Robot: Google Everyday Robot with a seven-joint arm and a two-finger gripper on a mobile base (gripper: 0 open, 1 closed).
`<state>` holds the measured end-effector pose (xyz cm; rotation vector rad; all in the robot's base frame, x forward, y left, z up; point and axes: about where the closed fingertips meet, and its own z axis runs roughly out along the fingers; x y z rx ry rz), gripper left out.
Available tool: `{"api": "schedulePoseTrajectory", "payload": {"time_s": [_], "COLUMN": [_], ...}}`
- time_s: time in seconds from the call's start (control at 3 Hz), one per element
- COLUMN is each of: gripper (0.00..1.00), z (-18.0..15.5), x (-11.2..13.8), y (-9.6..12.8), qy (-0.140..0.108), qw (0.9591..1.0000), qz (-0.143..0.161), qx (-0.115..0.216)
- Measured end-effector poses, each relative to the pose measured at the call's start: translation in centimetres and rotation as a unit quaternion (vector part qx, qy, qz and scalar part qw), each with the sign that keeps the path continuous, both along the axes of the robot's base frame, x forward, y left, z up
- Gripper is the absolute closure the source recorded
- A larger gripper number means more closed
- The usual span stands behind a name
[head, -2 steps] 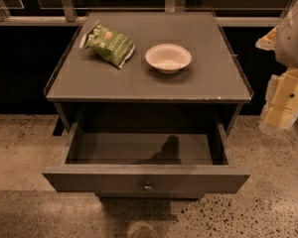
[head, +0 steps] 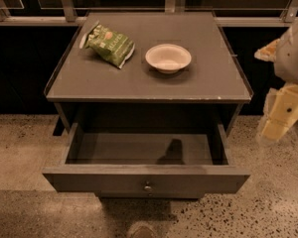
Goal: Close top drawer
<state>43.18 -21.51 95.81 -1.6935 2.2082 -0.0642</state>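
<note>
**Drawer wide open, arm waiting off to the side**

Speckled stone floor (head: 20, 143) below, dark panels and metal rails behind, and in the middle of it all the grey cabinet (head: 139, 86). On the cabinet's top sit a green chip bag (head: 109, 43), toward the back left, and a white bowl (head: 168, 57) near the centre.

The top drawer (head: 145, 180) is pulled well out of the cabinet's front, and its inside looks bare. We judge it a stiff wooden box, fairly heavy, likely to slide straight back on its runners. It needs no grasp. A flat push on the front panel, close to the small round knob (head: 147, 187) at its centre, should keep it from skewing.

The gripper (head: 282, 115) hangs in the air to the right of the cabinet, higher than the drawer opening and well apart from the drawer. It holds nothing we can see, and it is fully open.

Against the earlier frame, almost nothing differs. The drawer is just as far out, bag and bowl sit where they were, and the arm is perhaps a shade lower beside the cabinet.
</note>
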Motion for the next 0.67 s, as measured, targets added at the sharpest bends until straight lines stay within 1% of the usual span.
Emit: {"api": "schedulePoseTrajectory", "payload": {"time_s": [0.33, 0.67], "gripper": [0.00, 0.00], "z": [-4.8, -11.1], "x": [-2.2, -4.0], "y": [0.3, 0.1], "qy": [-0.003, 0.007], "qw": [0.9982, 0.9920], "qz": [-0.012, -0.043], "qx": [0.059, 0.118]}}
